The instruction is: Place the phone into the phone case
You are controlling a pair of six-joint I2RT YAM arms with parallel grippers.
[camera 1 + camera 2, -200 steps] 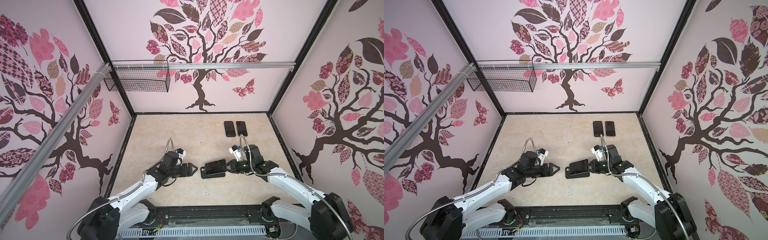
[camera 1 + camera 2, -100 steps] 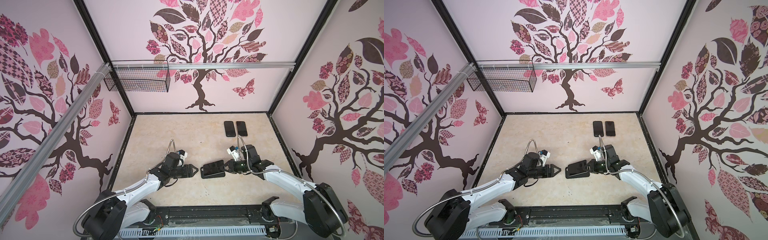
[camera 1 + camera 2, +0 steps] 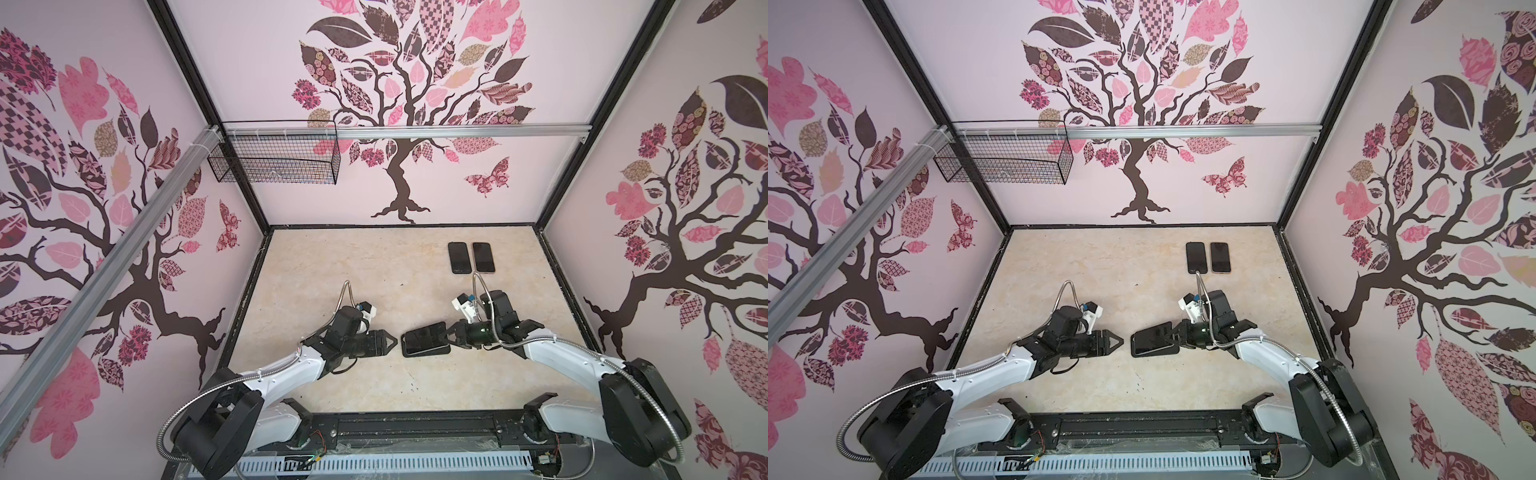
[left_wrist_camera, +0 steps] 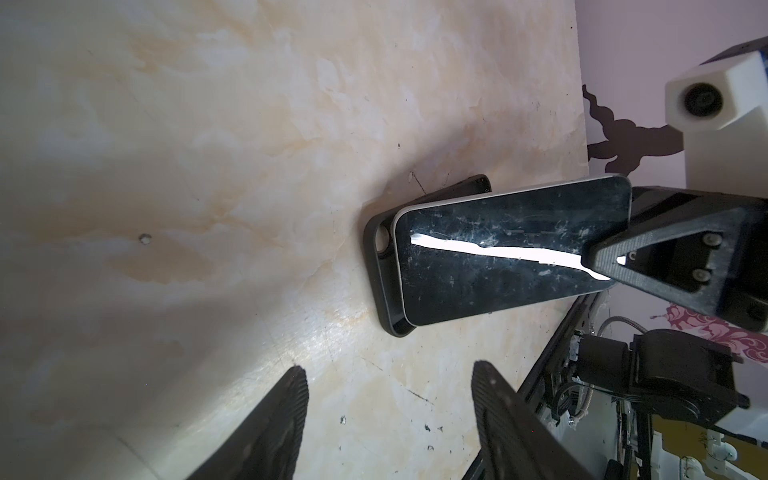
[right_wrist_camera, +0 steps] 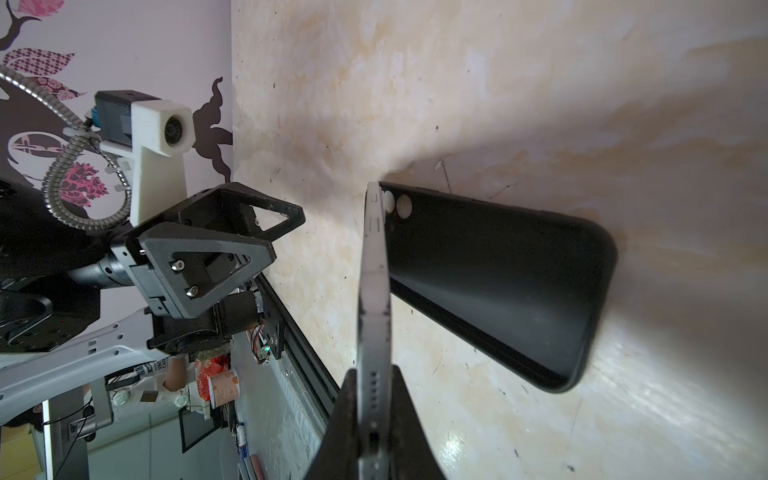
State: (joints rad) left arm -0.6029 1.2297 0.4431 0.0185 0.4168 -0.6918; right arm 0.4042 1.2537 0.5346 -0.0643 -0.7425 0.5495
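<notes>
A black phone case (image 3: 428, 352) (image 3: 1156, 353) lies flat on the table, front centre. The phone (image 3: 424, 334) (image 3: 1153, 332) slants above it with its dark screen up. Its far end sits at the case's camera-hole end (image 4: 380, 249), and its other end is raised. My right gripper (image 3: 451, 334) (image 5: 374, 374) is shut on that raised end. The wrist view shows the phone's silver edge (image 5: 374, 282) between the fingers and the case (image 5: 498, 282) beside it. Just left of the case and not touching it, my left gripper (image 3: 395, 341) (image 4: 386, 374) stands open and holds nothing.
Two more dark phones (image 3: 459, 257) (image 3: 483, 257) lie side by side at the back right. A wire basket (image 3: 274, 160) hangs on the back wall at the left. The black rail (image 3: 415, 428) that carries the arm bases runs along the front edge.
My left gripper has crept a little right toward the case, and its jaws have narrowed slightly. The right gripper has brought the phone lower onto the case.
</notes>
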